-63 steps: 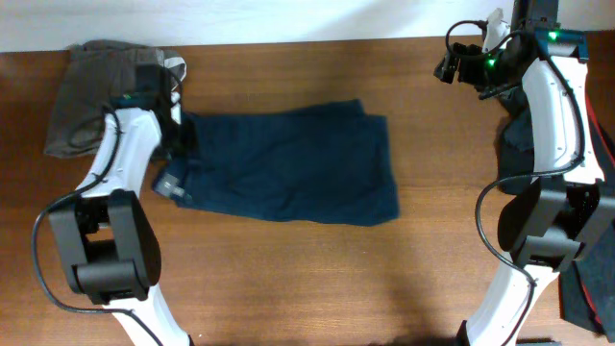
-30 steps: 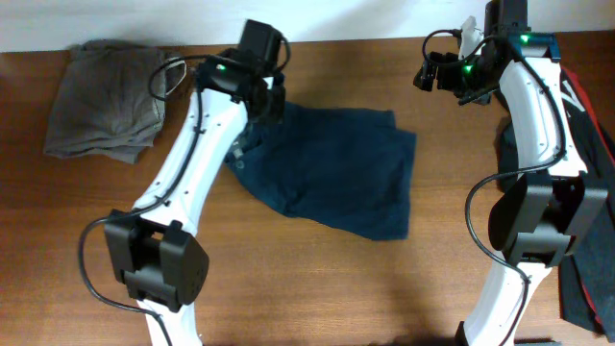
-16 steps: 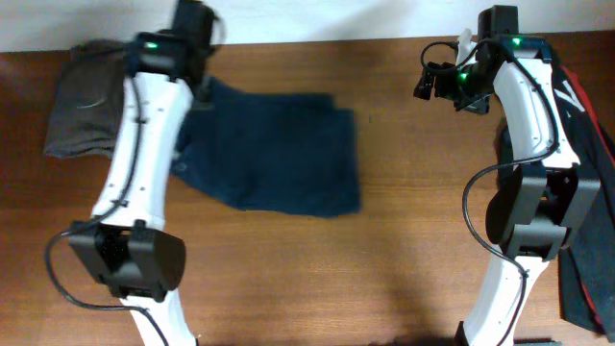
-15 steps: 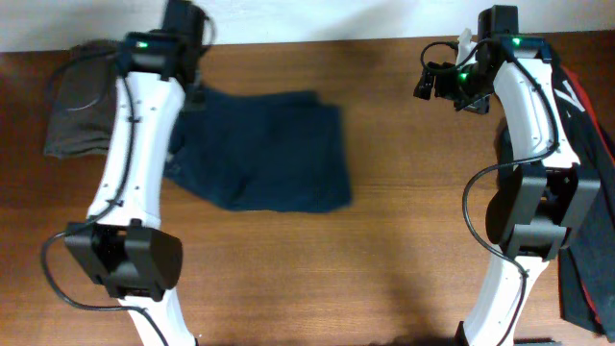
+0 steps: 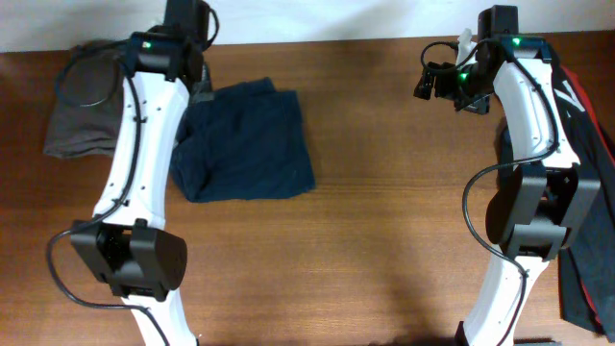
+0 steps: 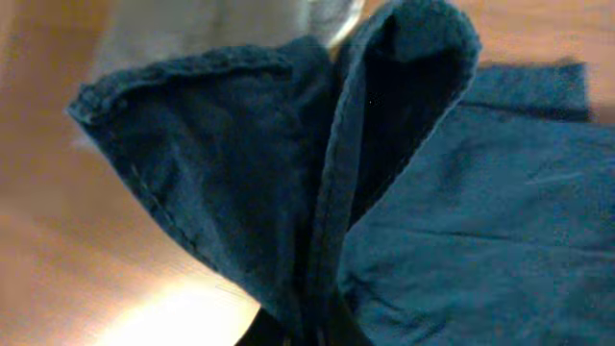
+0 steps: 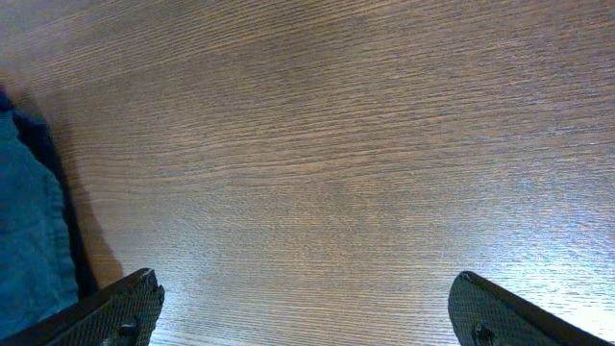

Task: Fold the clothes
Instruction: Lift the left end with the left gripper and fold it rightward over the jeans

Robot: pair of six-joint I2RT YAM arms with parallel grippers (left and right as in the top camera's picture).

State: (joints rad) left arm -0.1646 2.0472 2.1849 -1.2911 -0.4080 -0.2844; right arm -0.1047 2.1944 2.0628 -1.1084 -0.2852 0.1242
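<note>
No legible text or labels anywhere.

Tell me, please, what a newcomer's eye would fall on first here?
The dark blue garment lies bunched on the left half of the table, its far corner pinched in the left tool. A grey garment lies beside it at the far-left corner, while the right tool hangs open over bare wood.

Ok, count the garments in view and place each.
3 at least: navy trousers left of centre; a grey garment at the far left corner; a dark pile at the right edge, possibly several pieces.
</note>
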